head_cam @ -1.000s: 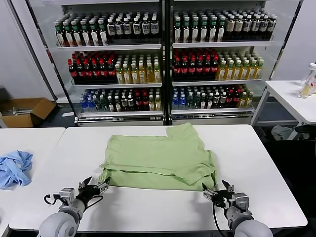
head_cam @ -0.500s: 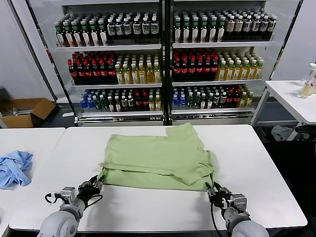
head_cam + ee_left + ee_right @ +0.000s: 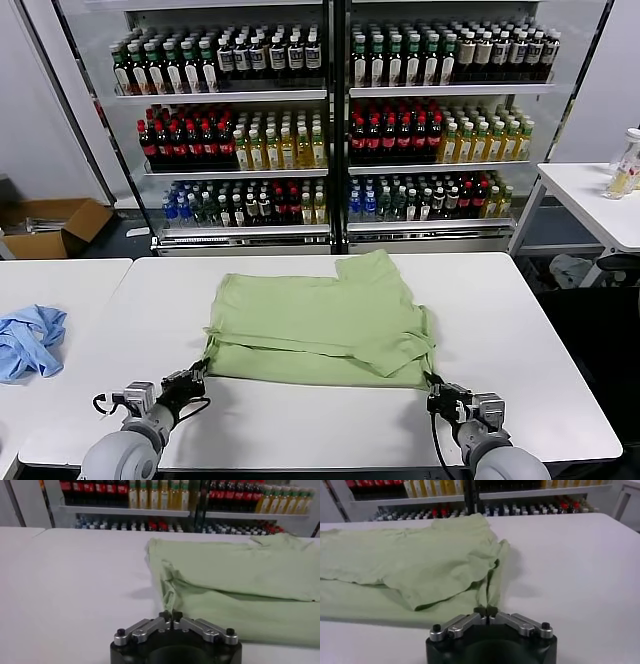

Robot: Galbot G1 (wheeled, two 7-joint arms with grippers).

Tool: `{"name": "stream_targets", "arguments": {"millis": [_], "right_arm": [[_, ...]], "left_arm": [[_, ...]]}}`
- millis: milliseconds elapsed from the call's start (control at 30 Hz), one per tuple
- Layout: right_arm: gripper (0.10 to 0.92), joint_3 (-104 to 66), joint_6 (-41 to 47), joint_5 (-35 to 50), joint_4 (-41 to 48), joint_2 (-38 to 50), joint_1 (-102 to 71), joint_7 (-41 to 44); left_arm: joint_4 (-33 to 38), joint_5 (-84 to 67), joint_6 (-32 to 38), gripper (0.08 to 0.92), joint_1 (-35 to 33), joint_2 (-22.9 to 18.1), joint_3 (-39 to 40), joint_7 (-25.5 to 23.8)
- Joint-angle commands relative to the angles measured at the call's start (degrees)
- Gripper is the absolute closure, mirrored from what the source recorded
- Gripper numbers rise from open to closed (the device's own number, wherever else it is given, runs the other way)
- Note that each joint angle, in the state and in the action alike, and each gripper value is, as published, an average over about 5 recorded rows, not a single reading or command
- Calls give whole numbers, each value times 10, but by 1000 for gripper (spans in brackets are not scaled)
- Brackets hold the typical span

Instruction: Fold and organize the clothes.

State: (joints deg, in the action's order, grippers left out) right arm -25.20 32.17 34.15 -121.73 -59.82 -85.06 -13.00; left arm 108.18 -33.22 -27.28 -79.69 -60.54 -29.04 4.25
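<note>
The fold looks partly done. The light green polo shirt (image 3: 320, 330) lies in the middle of the white surface (image 3: 520, 330), already doubled over itself into a rough rectangle, with one flap lying slantwise across the top layer and a sleeve sticking out at the far edge toward the drinks cooler (image 3: 330, 120). At least one more fold and a final tidying appear to remain.

Both claws sit at the near edge of the shirt. The left claw (image 3: 192, 378) has its fingers pinched together on the near left corner of the fabric; in the left wrist view the cloth bunches into a small ridge right at the fingertips (image 3: 170, 616). The right claw (image 3: 436, 392) is likewise clamped on the near right corner, where the hem gathers into the closed tips (image 3: 486, 611). This reads as the grip before pulling the near edge toward the robot.

The fabric is thin, soft and wrinkled, with uneven layered edges. Collar, buttons and logo are not visible. A light blue garment (image 3: 28, 340) lies crumpled on the neighbouring surface, well apart.
</note>
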Motion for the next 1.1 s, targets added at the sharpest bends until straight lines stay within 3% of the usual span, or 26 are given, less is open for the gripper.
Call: {"name": "stream_targets", "arguments": {"millis": [33, 200, 500, 767, 867, 1100], "right_arm": [[917, -67, 9, 8, -97, 23, -83, 17], [917, -82, 9, 6, -117, 18, -108, 18], [917, -74, 3, -22, -126, 4, -159, 18], [917, -68, -1, -65, -127, -1, -194, 16], [884, -76, 3, -67, -137, 1, -194, 13], [687, -96, 9, -55, -185, 18, -154, 8]], "left_arm": [[152, 0, -4, 906, -156, 23, -46, 21], [195, -3, -5, 908, -220, 28, -79, 33], [218, 4, -14, 913, -277, 20, -103, 36], [209, 10, -17, 912, -277, 10, -101, 45], [217, 11, -20, 878, -270, 8, -102, 48], [257, 8, -29, 686, -227, 14, -117, 69]]}}
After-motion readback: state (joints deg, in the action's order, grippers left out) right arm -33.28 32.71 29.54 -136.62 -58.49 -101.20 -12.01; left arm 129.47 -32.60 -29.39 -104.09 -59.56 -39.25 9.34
